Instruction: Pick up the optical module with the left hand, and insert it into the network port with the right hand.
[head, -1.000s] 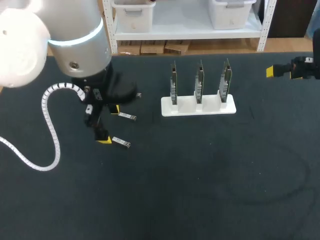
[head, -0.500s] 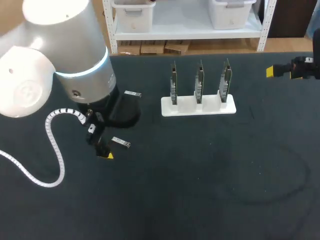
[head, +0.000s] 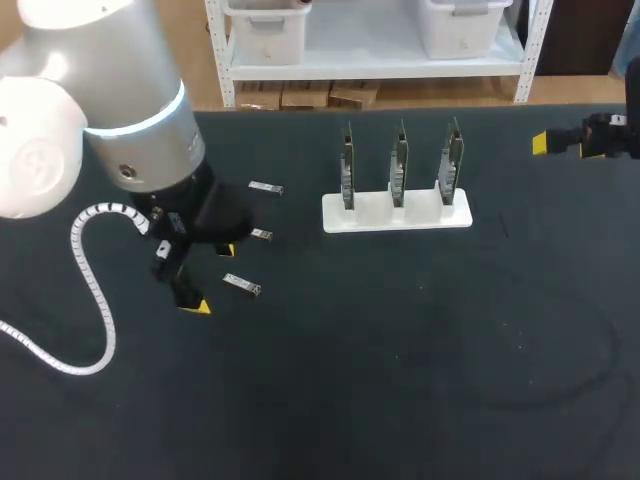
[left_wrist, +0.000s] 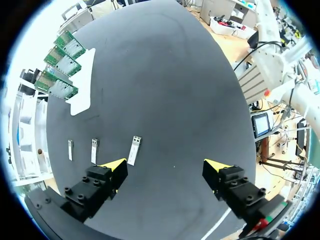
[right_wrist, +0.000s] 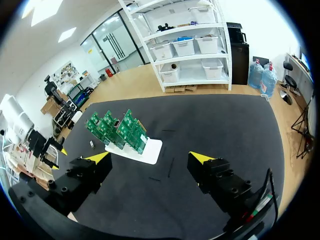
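Lowered left gripper (left_wrist: 166, 169) over counter (left_wrist: 165, 90) since half second before. Kept fingers (left_wrist: 115, 167) spread wide, held nothing. Found optical module (left_wrist: 134, 150) flat on counter, just ahead of one fingertip, outside gap. Judged light, rigid, slick metal; best pinched across long sides, mid-body.

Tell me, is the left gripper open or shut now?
Open. In the wrist view the left gripper has its yellow tips far apart with only table between them; the nearest module lies near one finger.

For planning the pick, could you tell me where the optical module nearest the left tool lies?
In the head view, the optical module lies left of the white stand, just right of the left tool.
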